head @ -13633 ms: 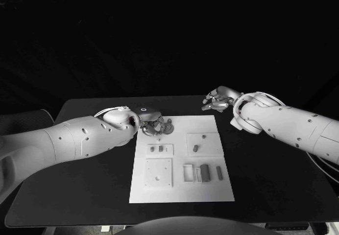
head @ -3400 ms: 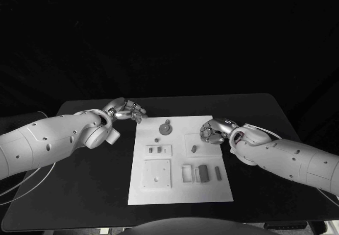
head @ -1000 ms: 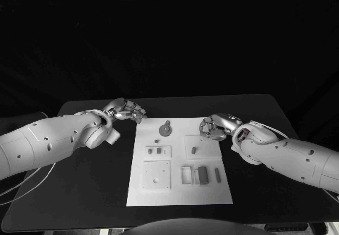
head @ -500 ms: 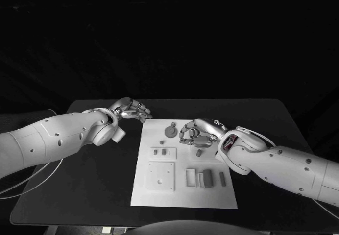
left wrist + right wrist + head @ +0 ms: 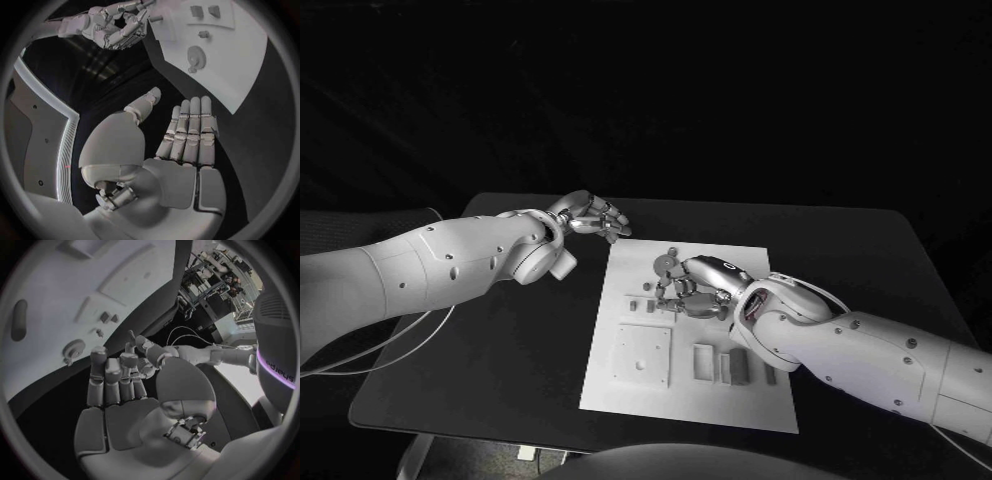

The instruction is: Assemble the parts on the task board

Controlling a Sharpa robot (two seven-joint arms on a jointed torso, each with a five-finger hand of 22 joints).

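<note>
The black rectangular table [image 5: 488, 340] is carrying the white rectangular task board [image 5: 635, 395] at its middle, lying flat with its long side running away from the robot. The white left arm [image 5: 430, 270] is reaching in over the table's near-left part, and its silver many-fingered left hand [image 5: 593, 217] is hovering just off the board's far-left corner; in the left wrist view that hand [image 5: 181, 145] is showing its fingers straight, side by side and slightly apart from the thumb, gripping nothing. The white right arm [image 5: 862, 355] is stretching across the board's right side, and the silver many-fingered right hand [image 5: 697, 285] is hanging over the board's far middle with its fingers bent downward; in the right wrist view the hand [image 5: 122, 390] is showing its fingers curled toward the thumb and a small part held between them. On the board, a white square plate with small holes [image 5: 643, 355] is sitting at the near left, and a row of grey rectangular blocks [image 5: 731, 365] is lying just beside it to the right. A small grey round disc part [image 5: 665, 264] is lying at the board's far end, near the right hand's fingertips, though I cannot tell whether they are touching it. Two small dark blocks [image 5: 645, 305] are sitting side by side just beside the right hand, nearer the robot than the disc.
</note>
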